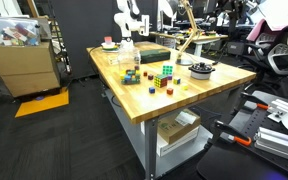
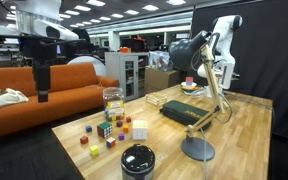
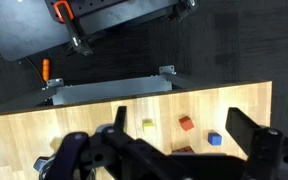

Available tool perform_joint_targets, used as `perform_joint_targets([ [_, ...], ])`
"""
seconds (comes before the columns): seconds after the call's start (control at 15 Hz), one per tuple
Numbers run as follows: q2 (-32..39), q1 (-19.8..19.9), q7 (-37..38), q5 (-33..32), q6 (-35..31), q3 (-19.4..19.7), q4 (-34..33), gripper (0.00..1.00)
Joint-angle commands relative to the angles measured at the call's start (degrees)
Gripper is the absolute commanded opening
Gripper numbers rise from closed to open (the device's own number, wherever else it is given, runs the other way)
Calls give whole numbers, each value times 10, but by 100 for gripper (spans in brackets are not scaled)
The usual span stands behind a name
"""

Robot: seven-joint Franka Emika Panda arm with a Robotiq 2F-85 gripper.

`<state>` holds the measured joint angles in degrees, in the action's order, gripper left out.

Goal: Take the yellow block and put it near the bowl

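In the wrist view the small yellow block [image 3: 148, 125] lies on the wooden table, with a red block [image 3: 186, 122] and a blue block [image 3: 215, 139] to its right. My gripper [image 3: 184, 130] is open and empty, high above them, its two dark fingers framing the blocks. The wide dark bowl [image 1: 202, 64] sits near a table corner in both exterior views [image 2: 137, 150], apart from the blocks, and is partly in the wrist view. The white arm [image 1: 131, 18] stands at the far side of the table [image 2: 222, 45].
Rubik's cubes [image 1: 164, 78] and a white cube [image 2: 139, 128] sit by the scattered small blocks [image 2: 94, 142]. A desk lamp [image 2: 197, 148] and a dark flat case [image 2: 179, 112] stand mid-table. A small pale bowl [image 1: 109, 43] sits at the back. The table edge [image 3: 124, 100] lies beyond the blocks.
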<state>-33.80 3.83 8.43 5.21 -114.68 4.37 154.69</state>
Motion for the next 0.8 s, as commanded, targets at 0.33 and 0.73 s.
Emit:
perform_joint_targets([
  [0.33,67,21,108,-31,-150,-47,-2,100],
  [0.73,74,26,117,-35,-159,-52,-5,100],
])
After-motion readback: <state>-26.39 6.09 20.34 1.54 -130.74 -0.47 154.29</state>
